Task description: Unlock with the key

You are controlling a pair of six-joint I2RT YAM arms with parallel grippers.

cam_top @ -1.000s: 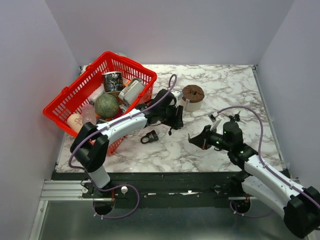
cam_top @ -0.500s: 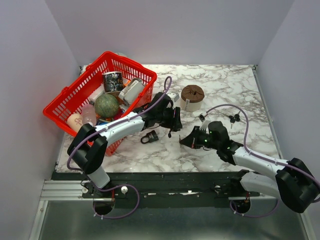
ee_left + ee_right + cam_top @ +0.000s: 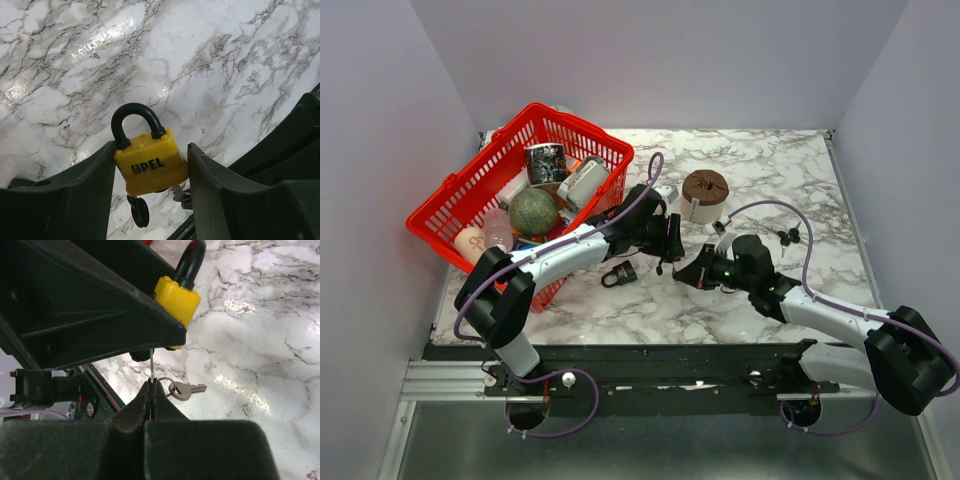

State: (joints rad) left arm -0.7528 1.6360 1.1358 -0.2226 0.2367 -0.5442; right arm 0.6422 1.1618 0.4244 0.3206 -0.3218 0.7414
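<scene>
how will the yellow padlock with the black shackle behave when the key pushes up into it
The yellow padlock looks rigid and probably heavy for its size. It sits tilted between the fingers of the left gripper, clamped by its sides, so an off-centre push from the thin silvery key pinched in the right gripper may pivot it.

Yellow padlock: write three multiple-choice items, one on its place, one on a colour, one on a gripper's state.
1. The yellow padlock is: A in the basket; B between the left gripper's fingers; C lying on the table.
2. Its shackle is: A black; B silver; C red.
3. The right gripper is: A wide open; B holding the basket; C shut on the key.
Answers: B, the fingers flank its body; A, a black loop tops the yellow body; C, its fingertips pinch thin metal under the padlock.
</scene>
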